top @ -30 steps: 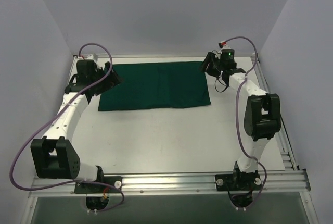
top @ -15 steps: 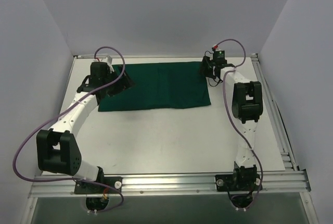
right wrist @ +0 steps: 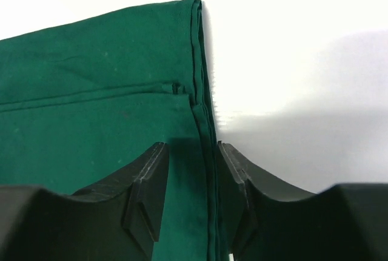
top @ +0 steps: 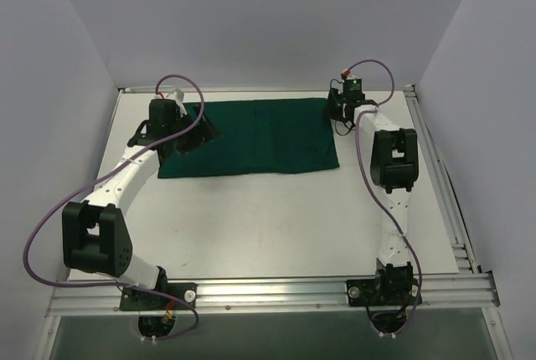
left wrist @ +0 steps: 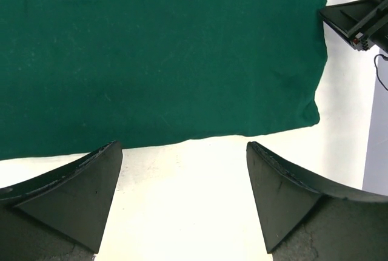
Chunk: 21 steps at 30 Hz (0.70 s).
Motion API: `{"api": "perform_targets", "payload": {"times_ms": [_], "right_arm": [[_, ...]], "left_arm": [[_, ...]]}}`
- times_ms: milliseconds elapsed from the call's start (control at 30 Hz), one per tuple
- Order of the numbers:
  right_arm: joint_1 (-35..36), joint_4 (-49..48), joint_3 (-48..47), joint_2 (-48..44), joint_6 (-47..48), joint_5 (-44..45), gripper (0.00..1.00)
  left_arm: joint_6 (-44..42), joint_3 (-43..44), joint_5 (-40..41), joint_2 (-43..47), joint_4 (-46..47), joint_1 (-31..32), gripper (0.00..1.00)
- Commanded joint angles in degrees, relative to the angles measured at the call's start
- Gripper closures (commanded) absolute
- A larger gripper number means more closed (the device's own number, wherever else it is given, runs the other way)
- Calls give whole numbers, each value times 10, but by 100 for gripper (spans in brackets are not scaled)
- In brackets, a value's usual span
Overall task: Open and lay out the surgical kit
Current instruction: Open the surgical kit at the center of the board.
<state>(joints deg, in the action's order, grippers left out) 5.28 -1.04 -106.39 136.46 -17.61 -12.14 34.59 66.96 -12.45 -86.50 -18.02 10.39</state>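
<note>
Both arms have crept in over the last second: the left elbow swung farther up the table (top: 276,218) and the right elbow lifted in toward the far side, so each wrist now sits at an end of the cloth. The cloth itself hasn't budged.

Left gripper (top: 199,136) hovers over the left part of the dark green cloth wrap (top: 260,138), fingers spread wide and nothing between them. I'd guess it's lining up on that side.

Right gripper (right wrist: 193,149) is at the far right corner, fingers partly drawn in and straddling the layered folded edge. They're apart and the fabric lies flat, so no real pinch yet as far as I can see. Makes sense, since that's where the loose flaps are.

The wrap lies folded into a flat rectangle at the far middle of the table. No tray or forceps showing.
</note>
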Motion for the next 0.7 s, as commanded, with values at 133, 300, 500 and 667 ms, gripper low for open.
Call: {"api": "perform_targets", "payload": {"times_ms": [133,300,500,667], "right_arm": [[3,-1,-44,14,14,4,70],[3,8,-82,21,11,-9,64],[3,26,-100,16,-12,-30,52],[-1,36,-114,31,-14,-37,52]], "left_arm": [[1,55,66,-21,-56,-20,4],[1,108,27,-66,-94,-100,3],[-65,226,-3,-159,-142,-173,2],[-45,225,-56,-200,-102,-190,9]]}}
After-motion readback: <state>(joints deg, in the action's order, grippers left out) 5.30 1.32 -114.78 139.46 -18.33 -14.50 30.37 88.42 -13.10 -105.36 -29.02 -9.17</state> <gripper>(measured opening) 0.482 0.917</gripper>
